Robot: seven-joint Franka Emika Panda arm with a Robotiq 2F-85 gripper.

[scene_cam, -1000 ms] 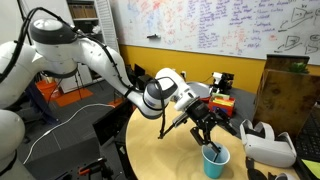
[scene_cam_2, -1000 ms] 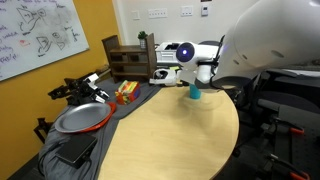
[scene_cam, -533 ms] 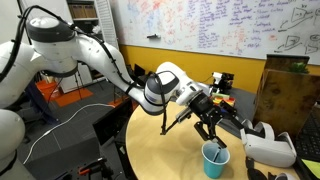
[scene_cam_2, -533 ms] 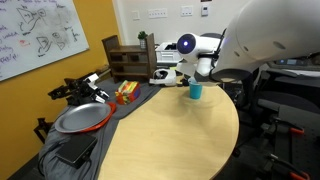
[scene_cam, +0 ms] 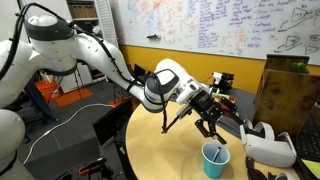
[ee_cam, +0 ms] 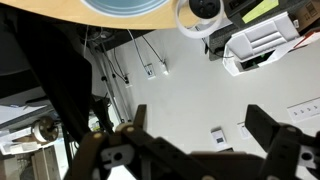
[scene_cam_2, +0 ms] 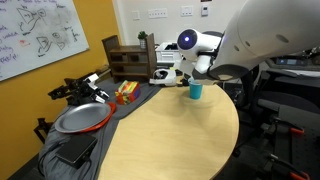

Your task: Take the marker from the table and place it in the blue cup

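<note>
The light blue cup [scene_cam: 214,159] stands on the round tan table [scene_cam: 160,152] near its edge; it also shows in the other exterior view [scene_cam_2: 196,91]. A thin dark stick, the marker [scene_cam: 221,151], leans inside the cup. My gripper [scene_cam: 212,124] hangs a little above the cup, open and empty. In the wrist view the two dark fingers stand wide apart [ee_cam: 200,128] with nothing between them. The cup's rim [ee_cam: 125,8] sits at that picture's top edge. The marker cannot be made out in the exterior view from across the table.
A white headset [scene_cam: 268,146] lies next to the cup at the table's edge. A metal pan with a red rim [scene_cam_2: 80,118], a red object [scene_cam_2: 127,90] and a wooden box [scene_cam_2: 128,60] sit on the dark bench beside the table [scene_cam_2: 170,140].
My gripper has risen from right over the cup's mouth to a little above it. The marker stays in the cup.
</note>
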